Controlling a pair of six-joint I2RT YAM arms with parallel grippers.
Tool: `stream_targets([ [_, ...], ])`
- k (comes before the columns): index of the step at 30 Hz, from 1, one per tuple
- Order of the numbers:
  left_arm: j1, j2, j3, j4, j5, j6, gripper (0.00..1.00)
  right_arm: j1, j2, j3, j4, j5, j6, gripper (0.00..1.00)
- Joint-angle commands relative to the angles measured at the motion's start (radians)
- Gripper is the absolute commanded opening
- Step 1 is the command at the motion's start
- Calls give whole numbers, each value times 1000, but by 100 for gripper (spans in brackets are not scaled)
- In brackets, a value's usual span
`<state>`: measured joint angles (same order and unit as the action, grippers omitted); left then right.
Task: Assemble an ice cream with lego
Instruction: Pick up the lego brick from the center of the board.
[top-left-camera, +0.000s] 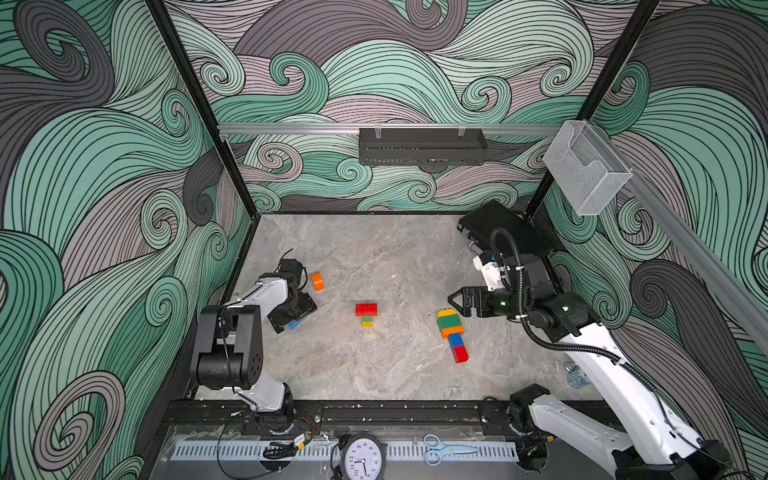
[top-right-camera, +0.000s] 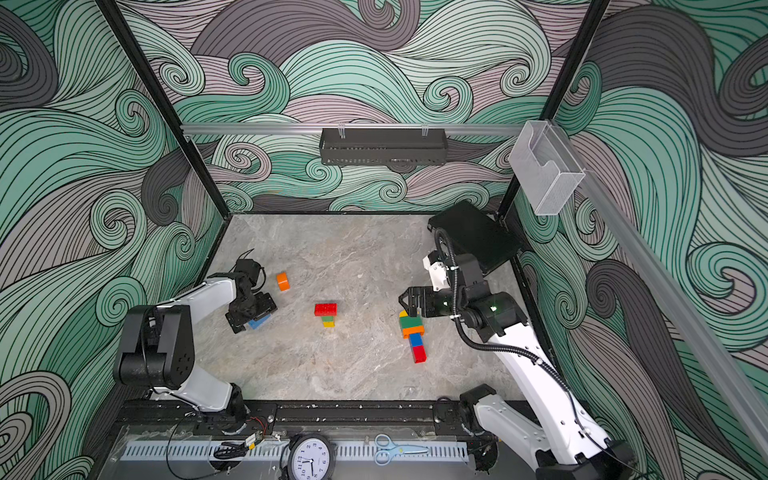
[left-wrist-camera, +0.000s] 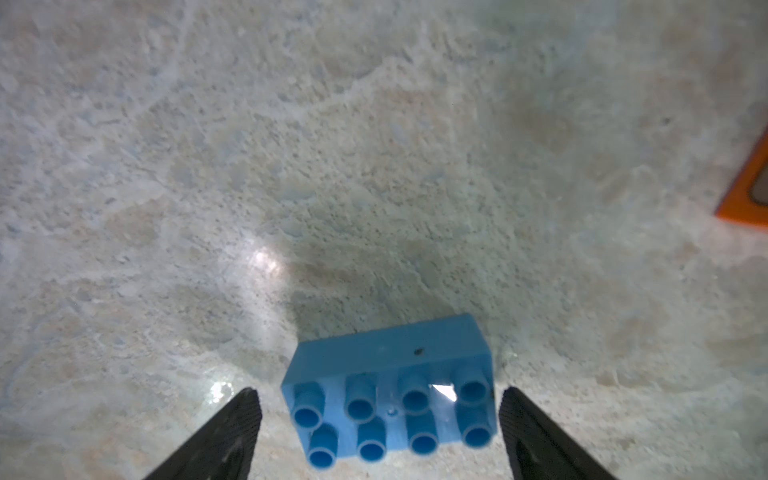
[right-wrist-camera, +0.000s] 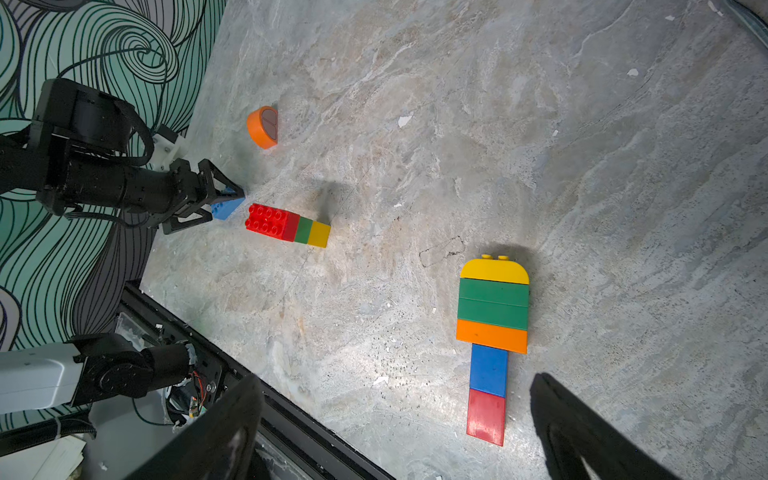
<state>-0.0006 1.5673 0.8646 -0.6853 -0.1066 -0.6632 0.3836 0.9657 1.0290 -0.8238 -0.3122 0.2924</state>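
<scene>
My left claw (left-wrist-camera: 379, 392) was spread open round the blue brick (left-wrist-camera: 386, 353), not touching; closing off-centre could've spun it away.

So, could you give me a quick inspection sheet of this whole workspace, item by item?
Surface: grey marbled tabletop, few white flecks.
Job's things: lolly-shaped stack lying flat; red-green-yellow stack; loose orange brick; blue brick.
Clutter: black case in far corner; clock and scissors at the front edge.
Grippers: left gripper open, straddling the blue brick, not touching; right gripper open, empty, by the lolly-shaped stack's yellow end.
Cables: black hose along the right arm; loose wires at the left arm's base.
Surroundings: swirl-patterned walls, black shelf, mesh bin.
</scene>
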Motion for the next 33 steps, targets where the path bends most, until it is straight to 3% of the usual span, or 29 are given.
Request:
stream_targets([
  [1,-1,-2,8,-47,-28,-70,90,-5,1,31,-9,-10,-1,99],
  [18,-2,-34,2,-14,1,-98,77,-5,1,35,-18,-8,5,100],
  [33,-2,-33,-4,-9,4,-84,59,-4,-4,36,-24,-9,8,99],
])
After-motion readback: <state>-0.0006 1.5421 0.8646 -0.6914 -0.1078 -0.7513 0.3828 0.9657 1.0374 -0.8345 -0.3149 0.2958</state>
